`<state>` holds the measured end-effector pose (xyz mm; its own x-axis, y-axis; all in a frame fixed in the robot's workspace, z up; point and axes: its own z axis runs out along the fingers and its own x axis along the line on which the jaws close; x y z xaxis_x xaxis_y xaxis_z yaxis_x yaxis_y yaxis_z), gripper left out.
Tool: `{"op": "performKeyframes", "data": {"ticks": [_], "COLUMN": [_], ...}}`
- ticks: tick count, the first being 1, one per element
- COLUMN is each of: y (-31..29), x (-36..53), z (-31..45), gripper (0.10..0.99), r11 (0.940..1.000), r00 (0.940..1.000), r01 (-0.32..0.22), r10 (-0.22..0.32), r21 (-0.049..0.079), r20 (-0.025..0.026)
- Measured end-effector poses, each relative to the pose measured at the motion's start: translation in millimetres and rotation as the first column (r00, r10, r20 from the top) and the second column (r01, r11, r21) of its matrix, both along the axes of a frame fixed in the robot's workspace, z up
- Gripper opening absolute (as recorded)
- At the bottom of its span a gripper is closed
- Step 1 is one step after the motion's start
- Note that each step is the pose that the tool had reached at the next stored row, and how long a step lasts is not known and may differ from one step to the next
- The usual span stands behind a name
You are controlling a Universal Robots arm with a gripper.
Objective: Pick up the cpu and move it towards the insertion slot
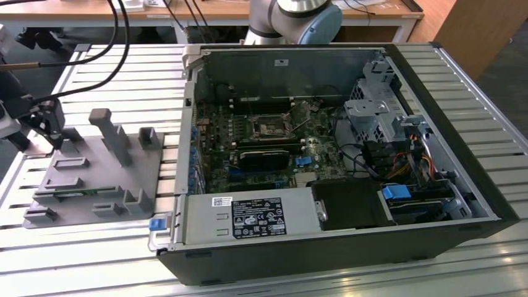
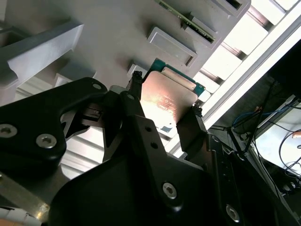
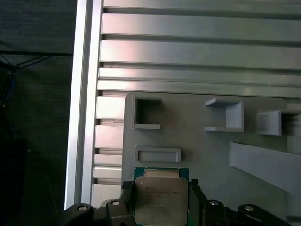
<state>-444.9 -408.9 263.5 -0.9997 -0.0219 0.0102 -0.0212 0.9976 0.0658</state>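
- Second wrist view: the gripper (image 2: 166,94) has its two black fingers (image 2: 135,87) closed against opposite edges of the cpu (image 2: 170,100), pinching it by the rim. The silvery top is left uncovered.
- Grip, as a judgement: contact on the rim alone keeps the fingers off the flat faces and holds the chip level, which suits a flat socket.
- First wrist view: the cpu (image 3: 160,200) is over the grey plastic fixture (image 3: 211,155), just beside a shallow rectangular pocket (image 3: 157,154). It is lifted clear of the fixture.
- Exterior view: the fixture (image 1: 91,179) lies on the slatted table (image 1: 115,68) at 9 o'clock of the open computer case (image 1: 412,74), on the exterior view's left.
- The insertion slot (image 1: 271,127) is inside the case, well apart from the fixture where the cpu is held.
- Edges: upright posts (image 1: 111,133) and the case wall (image 1: 188,124) stand between fixture and slot.
- Open room: the case is open above the slot. A black card (image 1: 264,158) lies at the slot's 6 o'clock and a drive cage (image 1: 371,117) at its 3 o'clock.
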Motion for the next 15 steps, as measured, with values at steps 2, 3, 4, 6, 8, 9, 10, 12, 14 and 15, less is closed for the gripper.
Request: {"op": "performKeyframes", "data": {"ticks": [2, 3, 4, 6, 8, 9, 10, 12, 14, 15], "y": [0.0, 0.0, 0.0, 0.0, 0.0, 0.0, 0.0, 0.0, 0.0, 0.0], "x": [0.0, 0.0, 0.0, 0.0, 0.0, 0.0, 0.0, 0.0, 0.0, 0.0], "z": [0.9, 1.4, 2.0, 3.0, 4.2, 4.8, 5.4, 6.6, 7.9, 8.5], "gripper": [0.545, 0.545, 0.545, 0.545, 0.545, 0.545, 0.545, 0.545, 0.545, 0.545], "r11": [1.0, 1.0, 1.0, 1.0, 1.0, 1.0, 1.0, 1.0, 1.0, 1.0], "r00": [1.0, 1.0, 1.0, 1.0, 1.0, 1.0, 1.0, 1.0, 1.0, 1.0], "r01": [0.0, 0.0, 0.0, 0.0, 0.0, 0.0, 0.0, 0.0, 0.0, 0.0], "r10": [0.0, 0.0, 0.0, 0.0, 0.0, 0.0, 0.0, 0.0, 0.0, 0.0], "r21": [0.0, 0.0, 0.0, 0.0, 0.0, 0.0, 0.0, 0.0, 0.0, 0.0], "r20": [0.0001, 0.0, 0.0, 0.0, 0.0, 0.0, 0.0, -0.0001, 0.0, 0.0]}}
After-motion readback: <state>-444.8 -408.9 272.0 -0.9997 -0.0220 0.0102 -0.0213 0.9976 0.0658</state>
